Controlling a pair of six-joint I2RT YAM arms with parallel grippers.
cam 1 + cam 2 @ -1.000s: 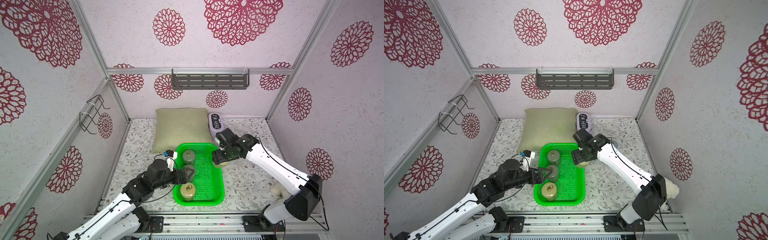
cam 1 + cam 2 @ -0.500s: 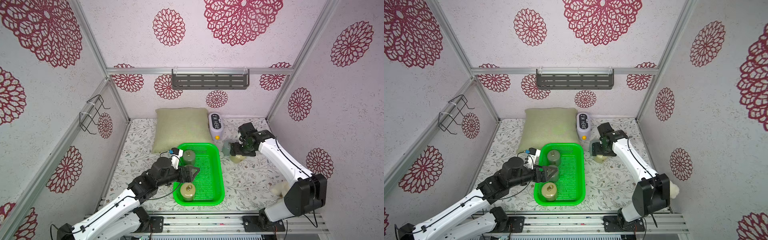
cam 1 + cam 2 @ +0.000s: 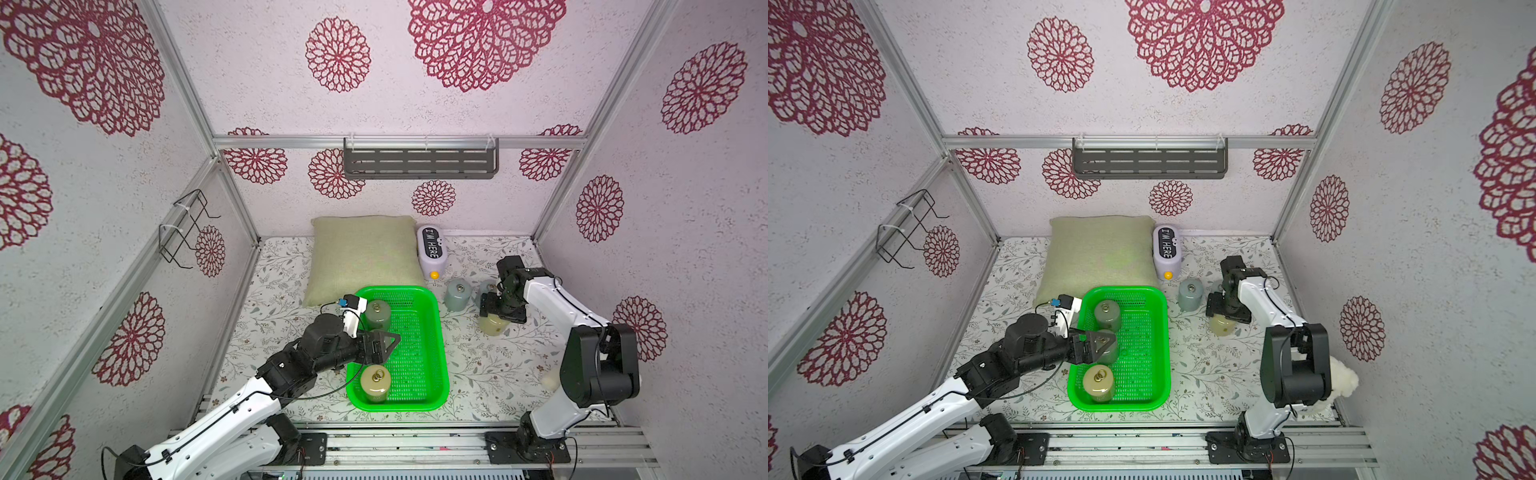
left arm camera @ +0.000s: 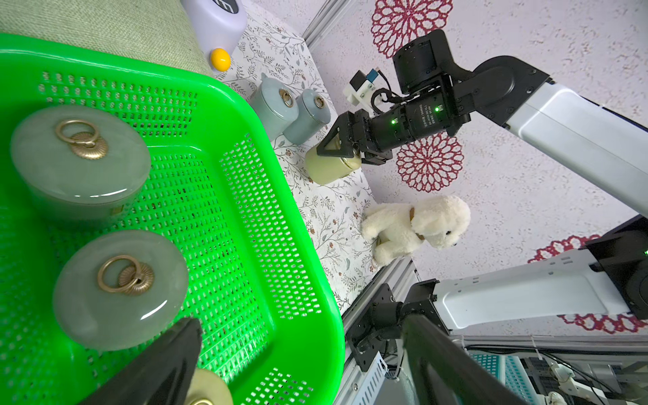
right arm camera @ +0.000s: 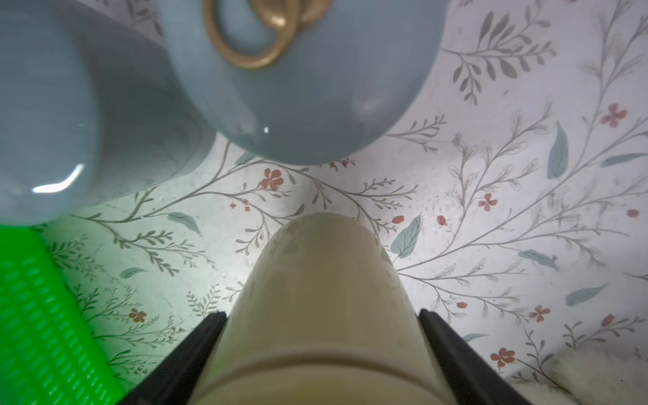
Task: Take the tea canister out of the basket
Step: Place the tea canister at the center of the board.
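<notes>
The green basket sits at the front middle of the table. It holds two green tea canisters and a cream one. My left gripper hangs open over the middle green canister with nothing between its fingers. To the right of the basket, my right gripper is shut on another cream tea canister, low over the table. I cannot tell if it touches down.
Two grey-blue canisters stand on the table just behind the right gripper. A pillow and a white "I'M HERE" device lie at the back. A plush dog sits front right.
My right arm carried the cream canister from the basket's right rim out to the table beside the grey-blue canisters. The left gripper edged farther over the basket, still open.
</notes>
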